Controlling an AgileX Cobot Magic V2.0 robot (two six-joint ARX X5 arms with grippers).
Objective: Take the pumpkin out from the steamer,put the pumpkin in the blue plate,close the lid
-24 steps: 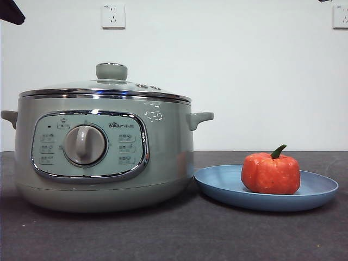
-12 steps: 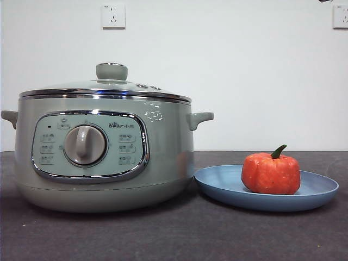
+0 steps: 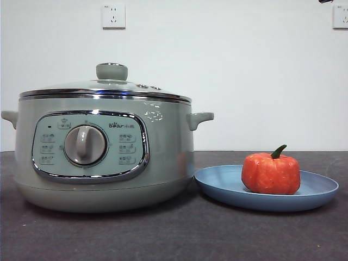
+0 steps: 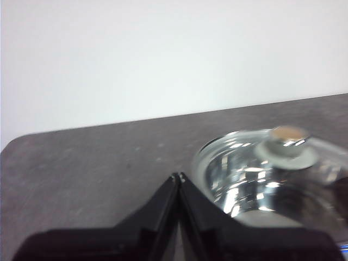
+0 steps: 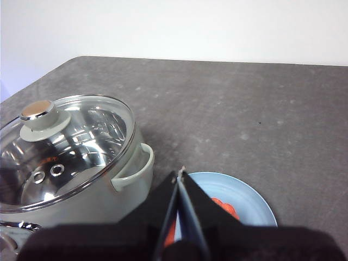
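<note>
The orange-red pumpkin (image 3: 271,173) with its green stem sits on the blue plate (image 3: 315,190), to the right of the steamer (image 3: 103,157). The glass lid (image 3: 111,81) rests closed on the steamer. My left gripper (image 4: 178,176) is shut and empty, raised beside the lid (image 4: 272,163). My right gripper (image 5: 179,174) is shut and empty, high above the plate (image 5: 244,201), partly hiding the pumpkin (image 5: 223,206). The lidded steamer (image 5: 70,157) also shows in the right wrist view.
The dark grey table (image 3: 179,234) carries only the steamer and plate. A white wall with two sockets (image 3: 113,16) stands behind. A black arm tip (image 3: 325,1) shows at the top right corner.
The dark arm tip at the top left corner has left the front view. Steamer, lid, plate and pumpkin have not moved.
</note>
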